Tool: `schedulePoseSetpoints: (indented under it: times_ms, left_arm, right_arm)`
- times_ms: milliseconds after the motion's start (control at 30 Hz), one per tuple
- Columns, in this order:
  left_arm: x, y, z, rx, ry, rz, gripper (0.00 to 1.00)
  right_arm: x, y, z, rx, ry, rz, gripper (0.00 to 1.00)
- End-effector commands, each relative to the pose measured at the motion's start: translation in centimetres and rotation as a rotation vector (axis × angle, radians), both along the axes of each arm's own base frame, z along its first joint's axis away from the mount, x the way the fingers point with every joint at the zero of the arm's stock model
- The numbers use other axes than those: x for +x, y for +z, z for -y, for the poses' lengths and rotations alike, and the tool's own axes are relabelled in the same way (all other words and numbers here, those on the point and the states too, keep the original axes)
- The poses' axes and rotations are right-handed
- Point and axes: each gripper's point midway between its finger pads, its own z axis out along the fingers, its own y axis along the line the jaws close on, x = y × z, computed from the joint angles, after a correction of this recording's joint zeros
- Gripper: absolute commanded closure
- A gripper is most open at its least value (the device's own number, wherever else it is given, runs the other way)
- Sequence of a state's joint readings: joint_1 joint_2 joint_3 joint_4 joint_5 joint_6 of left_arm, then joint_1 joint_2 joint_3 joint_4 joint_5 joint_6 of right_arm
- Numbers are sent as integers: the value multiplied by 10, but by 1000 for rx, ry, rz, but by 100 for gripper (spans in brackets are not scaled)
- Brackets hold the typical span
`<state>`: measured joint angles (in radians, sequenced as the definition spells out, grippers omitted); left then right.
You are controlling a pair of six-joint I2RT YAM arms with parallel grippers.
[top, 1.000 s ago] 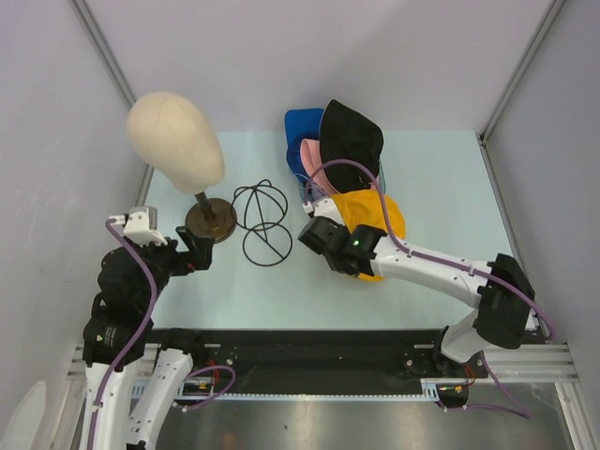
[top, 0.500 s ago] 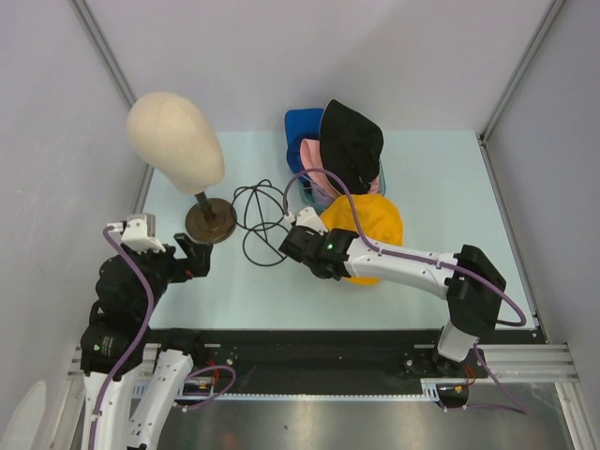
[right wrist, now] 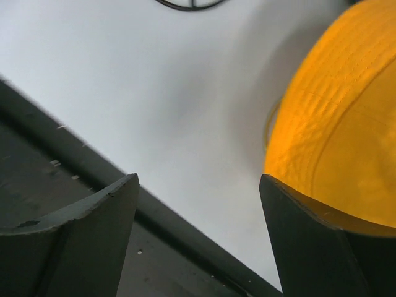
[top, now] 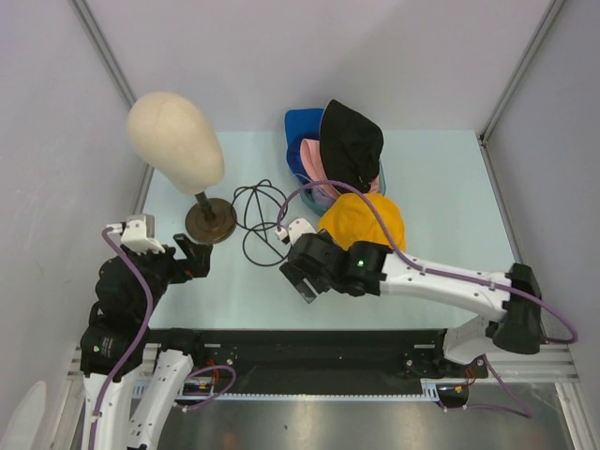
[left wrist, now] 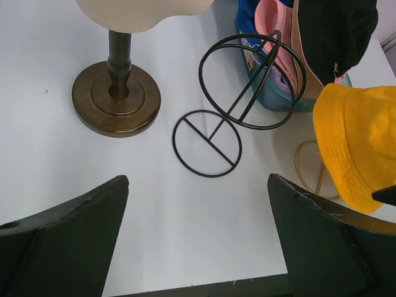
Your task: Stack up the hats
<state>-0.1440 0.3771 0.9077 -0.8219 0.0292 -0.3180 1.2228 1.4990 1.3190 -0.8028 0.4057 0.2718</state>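
Observation:
An orange bucket hat (top: 361,220) rests over a gold wire loop (left wrist: 306,173) right of the table's middle. Behind it lie a black hat (top: 352,141), a pink hat (top: 312,159) and a blue cap (top: 302,127), overlapping in one pile. My right gripper (top: 298,275) stands open and empty just left of and nearer than the orange hat (right wrist: 346,124), which shows beside its right finger without touching. My left gripper (top: 192,255) is open and empty at the near left, far from the hats (left wrist: 356,145).
A cream mannequin head (top: 175,139) stands on a round brown base (top: 210,220) at the left. A black wire hat stand (top: 261,220) lies between that base and the hats. The table's dark front rail (right wrist: 74,185) runs just under my right gripper.
My right gripper has opened and let go of the orange hat, then drawn back toward the near left. The orange hat stays in place. The left arm has hardly moved.

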Motion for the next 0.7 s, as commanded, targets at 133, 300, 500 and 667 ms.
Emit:
schedulePoseSetpoints:
  times_ms: [133,300,500,667]
  left_arm:
    - [5,8,2,-35,6,45,0]
    - [10,7,-6,-27,60,30,0]
    - [15,7,-12,-42,113,18,0]
    - [16,1,-15,-50,140,-5,0]
  right_arm:
    - [-5,140,-2,311,27,102,15]
    - [65,196,35,355,-182,195,15]
    - [150,230,87,336,-387,320,14]
    - [189,217,92,333,-409,312,15]
